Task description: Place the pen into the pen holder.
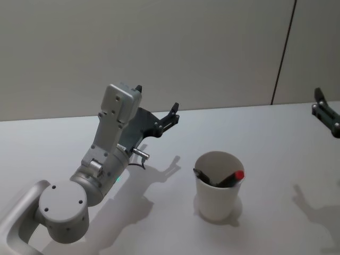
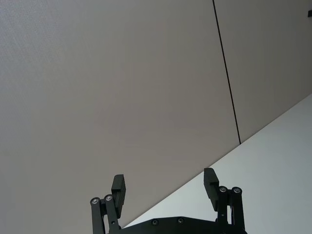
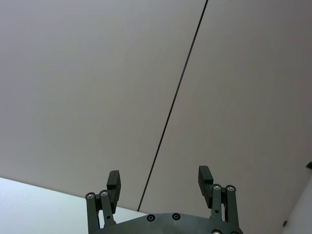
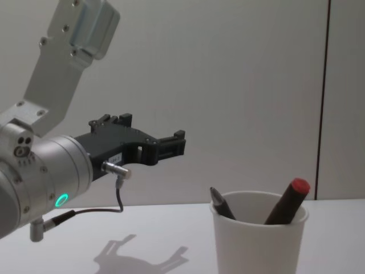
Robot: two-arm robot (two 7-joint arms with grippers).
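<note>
The pen holder (image 1: 217, 197), a white paper cup, stands on the table right of centre, and also shows low in the chest view (image 4: 258, 246). Two pens lean inside it. One is dark with a red end (image 1: 234, 177) (image 4: 288, 201); the other is dark with a pointed end (image 1: 202, 175) (image 4: 221, 204). My left gripper (image 1: 157, 99) (image 4: 171, 146) hangs open and empty above the table, left of and beyond the cup. The left wrist view shows it (image 2: 165, 184) spread wide against the wall. My right gripper (image 1: 323, 106) (image 3: 159, 178) is raised at the far right, open and empty.
The white table (image 1: 265, 133) is bare around the cup. A grey wall with a dark vertical seam (image 1: 282, 53) stands right behind the table's far edge. The left arm's silver links (image 1: 106, 138) take up the near left.
</note>
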